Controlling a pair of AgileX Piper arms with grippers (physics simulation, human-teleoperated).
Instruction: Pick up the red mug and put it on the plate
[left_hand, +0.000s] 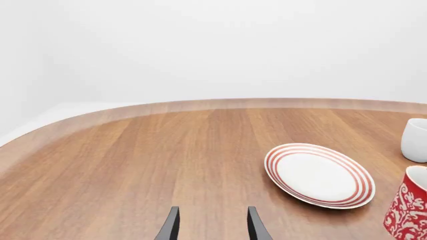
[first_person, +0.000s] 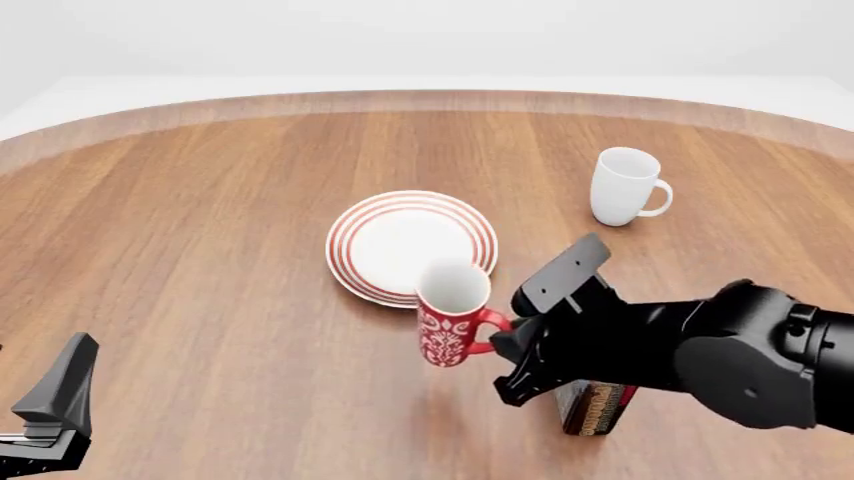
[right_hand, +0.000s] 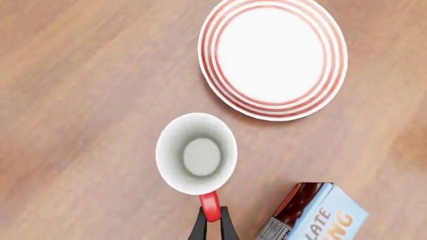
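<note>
1. Red handle first: the right hand (right_hand: 212, 222) is pinched narrowly on the loop handle of the red mug (first_person: 451, 315), which hangs upright, apparently lifted off the wooden desk (first_person: 200, 220), near the plate's near edge.
2. The plate (first_person: 412, 243) lies just beyond the mug; the mug is not over its middle yet.
3. Risk, as I judge it: a grip on the thin handle alone could let the mug swing or tilt, and it might slip out or land on the plate's rim and tip.
4. The left hand (left_hand: 212, 225) idles low over bare desk, its fingers apart and holding nothing.
5. The right wrist view looks straight down into the mug's white inside and shows a chocolate box (right_hand: 313, 212) beside it; the front view hides most of that box behind the arm.
6. Only the front and left wrist views show the plain white mug (first_person: 623, 187), well apart from the plate.
</note>
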